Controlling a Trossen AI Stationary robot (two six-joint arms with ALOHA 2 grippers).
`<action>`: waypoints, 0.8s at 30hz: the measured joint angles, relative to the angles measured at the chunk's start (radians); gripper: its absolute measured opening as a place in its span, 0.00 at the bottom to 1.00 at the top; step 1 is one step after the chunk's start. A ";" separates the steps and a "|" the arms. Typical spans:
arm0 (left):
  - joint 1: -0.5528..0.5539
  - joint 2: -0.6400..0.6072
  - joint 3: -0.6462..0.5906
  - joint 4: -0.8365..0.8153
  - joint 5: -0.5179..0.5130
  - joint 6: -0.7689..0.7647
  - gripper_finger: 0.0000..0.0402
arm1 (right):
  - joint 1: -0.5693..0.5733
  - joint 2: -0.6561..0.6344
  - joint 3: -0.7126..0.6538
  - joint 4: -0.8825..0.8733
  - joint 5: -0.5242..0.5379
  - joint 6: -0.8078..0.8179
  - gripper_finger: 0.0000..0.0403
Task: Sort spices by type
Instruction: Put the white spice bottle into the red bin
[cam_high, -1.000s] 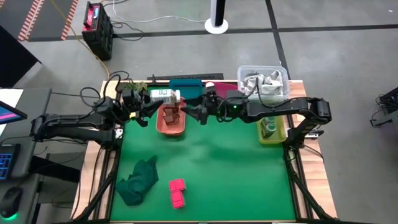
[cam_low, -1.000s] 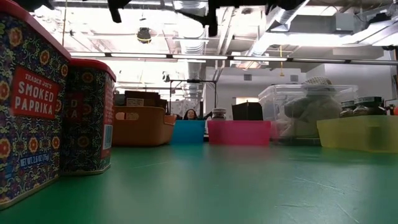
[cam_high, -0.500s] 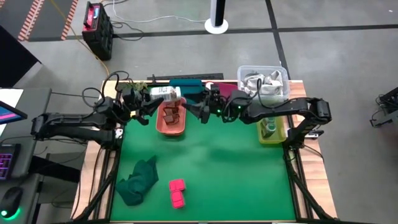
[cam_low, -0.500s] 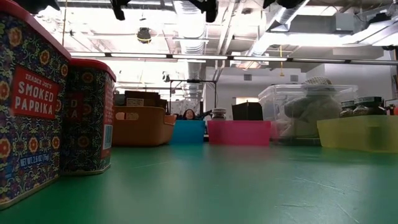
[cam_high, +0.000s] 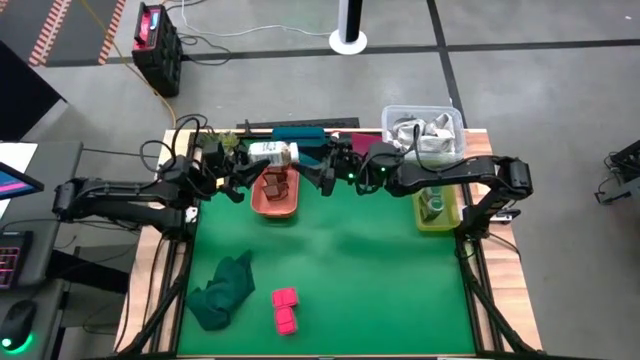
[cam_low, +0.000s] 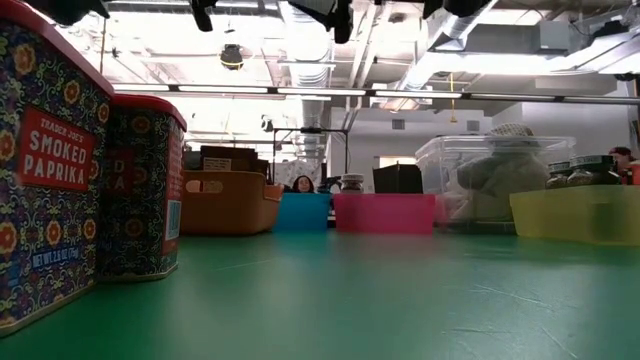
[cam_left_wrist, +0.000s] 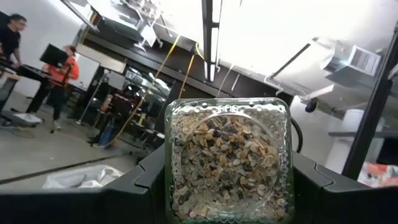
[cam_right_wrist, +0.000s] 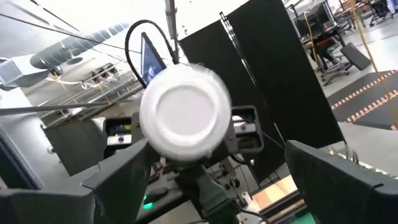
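My left gripper (cam_high: 243, 163) is shut on a white-topped square jar (cam_high: 270, 153), held above the far end of a salmon bin (cam_high: 277, 205). The bin holds reddish-brown pieces (cam_high: 276, 183). My right gripper (cam_high: 322, 172) is open and faces the jar's white cap (cam_right_wrist: 183, 118); its fingers stand either side of the cap without touching it. Two magenta boxes (cam_high: 285, 310) rest on the green mat near the near edge; in the low view they stand at the left (cam_low: 50, 170). Greenish jars (cam_high: 433, 205) sit in a yellow-green bin (cam_high: 441, 222). My left gripper holds the jar by its glass body near the bottom end (cam_left_wrist: 171, 180), pinched between the two fingers (cam_left_wrist: 146, 183). The jar is lifted clear and lies about level. Its seed-filled glass bottom (cam_left_wrist: 227, 158) faces my wrist, and its cap points toward the table's right.
A teal bin (cam_high: 298, 133), a magenta bin (cam_high: 368, 147) and a clear container of shiny packets (cam_high: 423, 130) line the far edge. A dark green cloth (cam_high: 224, 290) lies near the left near corner. The middle of the green mat (cam_high: 370, 280) is bare. People show in the room beyond.
My left gripper has carried the jar a little toward the table's right and slightly upward. My right gripper has risen a little and drifted toward the far edge, staying open in front of the cap.
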 joint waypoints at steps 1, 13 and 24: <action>0.000 0.008 0.003 -0.002 0.002 -0.001 0.48 | -0.004 0.000 0.000 0.001 0.000 -0.001 0.97; 0.000 0.058 0.028 -0.020 0.028 0.009 0.48 | -0.010 0.000 0.043 0.008 -0.018 -0.035 0.97; 0.000 0.062 0.028 -0.017 0.034 -0.005 0.48 | -0.008 0.000 0.056 -0.076 -0.052 -0.029 0.92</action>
